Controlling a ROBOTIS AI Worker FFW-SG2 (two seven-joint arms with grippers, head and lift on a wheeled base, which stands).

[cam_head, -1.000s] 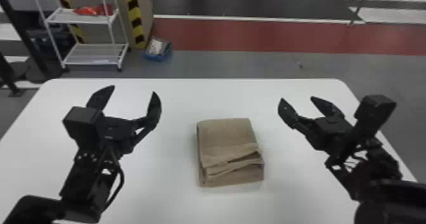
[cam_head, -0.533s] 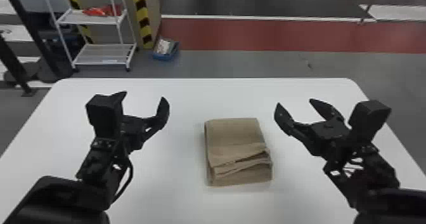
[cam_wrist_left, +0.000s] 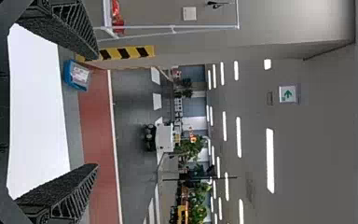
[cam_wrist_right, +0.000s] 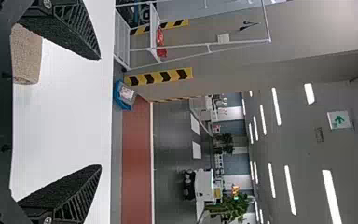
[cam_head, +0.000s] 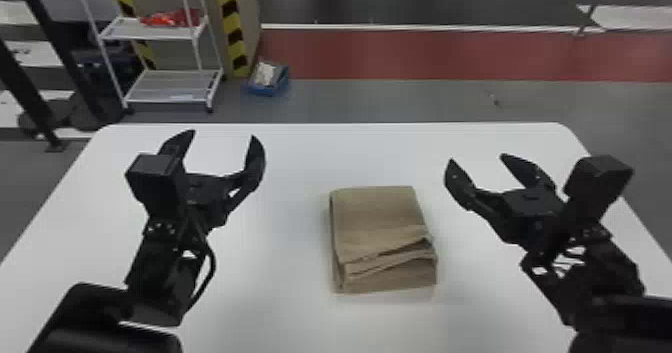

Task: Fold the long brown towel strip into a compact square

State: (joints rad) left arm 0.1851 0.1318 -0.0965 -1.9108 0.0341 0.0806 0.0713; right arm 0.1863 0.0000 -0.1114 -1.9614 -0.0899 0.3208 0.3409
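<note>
Towel [cam_head: 375, 217] sits folded in a compact block, with both end effectors clear

In the head view the whole scene has slid a little to the right over the last second. The surface [cam_head: 280, 302], the towel and the white rack [cam_head: 165, 84] beyond it have all shifted together, so it looks like a change of viewpoint rather than the cloth being moved. The towel keeps the same shape and the same creases throughout.

The left end effector [cam_head: 224, 135] has swung slightly since the middle frame, and its two fingers show plainly again; it hangs well to the left of the towel, a little farther from the robot, with the fingers wide apart and nothing between them. The right end effector [cam_head: 477, 158] is to the right of the towel and nearer to it, its fingers also spread and empty. Neither touches the cloth.

For the task, this reads as the end of the folding, or very close to it: the long strip is already a thick, roughly square stack. What spoils the neatness is a loose fold [cam_head: 390, 262] on the robot's side of the towel, where the layers lie at a slant and gape slightly at the right. If any touch-up is wanted, a light press there should do — a pull on one layer could open the stack. Otherwise the arms need only keep away from it.
</note>
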